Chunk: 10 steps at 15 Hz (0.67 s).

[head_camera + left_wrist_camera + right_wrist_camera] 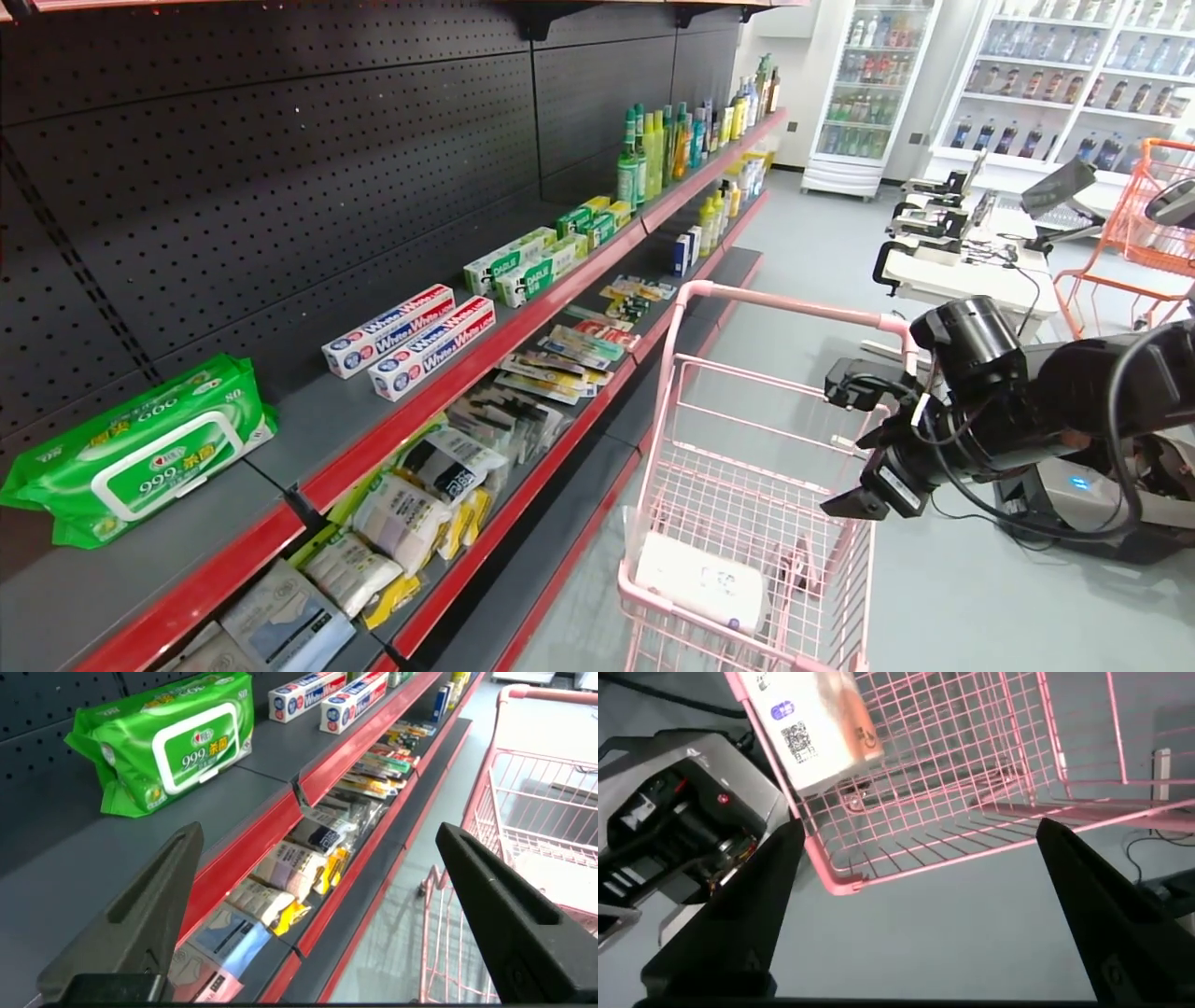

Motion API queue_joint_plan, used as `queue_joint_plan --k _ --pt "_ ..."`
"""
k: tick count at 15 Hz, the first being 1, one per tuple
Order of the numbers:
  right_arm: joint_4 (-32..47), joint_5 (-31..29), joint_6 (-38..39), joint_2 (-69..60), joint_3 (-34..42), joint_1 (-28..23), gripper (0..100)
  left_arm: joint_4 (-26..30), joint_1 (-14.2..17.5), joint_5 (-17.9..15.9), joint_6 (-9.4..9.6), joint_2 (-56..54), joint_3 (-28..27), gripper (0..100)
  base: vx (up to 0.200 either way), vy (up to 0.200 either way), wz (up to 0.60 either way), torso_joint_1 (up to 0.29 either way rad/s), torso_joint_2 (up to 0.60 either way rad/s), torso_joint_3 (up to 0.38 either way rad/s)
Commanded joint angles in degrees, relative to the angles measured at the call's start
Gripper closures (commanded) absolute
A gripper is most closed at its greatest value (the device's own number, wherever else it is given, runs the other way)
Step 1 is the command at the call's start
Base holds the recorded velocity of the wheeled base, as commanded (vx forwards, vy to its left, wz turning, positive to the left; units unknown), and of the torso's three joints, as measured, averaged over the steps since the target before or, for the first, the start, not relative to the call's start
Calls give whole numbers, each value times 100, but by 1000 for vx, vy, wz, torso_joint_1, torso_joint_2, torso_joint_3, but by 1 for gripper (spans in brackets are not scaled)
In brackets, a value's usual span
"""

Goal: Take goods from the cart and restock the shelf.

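Risk: right pincer [837, 448], wide open and empty beside cart [784, 308], may snag its wire wall reaching for pack [700, 579]; left pincer [318, 915] likewise open, empty.

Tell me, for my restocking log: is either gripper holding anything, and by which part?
Nothing is held. The left gripper is open, empty, by the red-edged shelf; the right gripper is open, empty, beside the pink wire cart.

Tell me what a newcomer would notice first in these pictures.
The bright green wipes pack lying on the upper shelf at the left grabs the eye first. Then the pink cart in the aisle, a white package in its basket, with the open right pincer by its right side.
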Motion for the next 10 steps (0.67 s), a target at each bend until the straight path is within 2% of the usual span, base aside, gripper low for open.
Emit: queue_joint_plan --k 1,5,7,10 --pt "1 -1 1 159 -59 112 0 -7 4 4 -1 7 5 0 0 0 0 -124 281 159" --pt "-17 -1 1 344 -270 376 0 -7 4 4 -1 7 5 0 0 0 0 -156 337 187" --pt "-289 -18 19 485 -279 481 0 -7 4 4 -1 7 5 0 0 0 0 -154 332 186" --pt "-500 -273 10 660 -393 683 0 1 4 4 -1 7 5 0 0 0 0 -159 342 185"
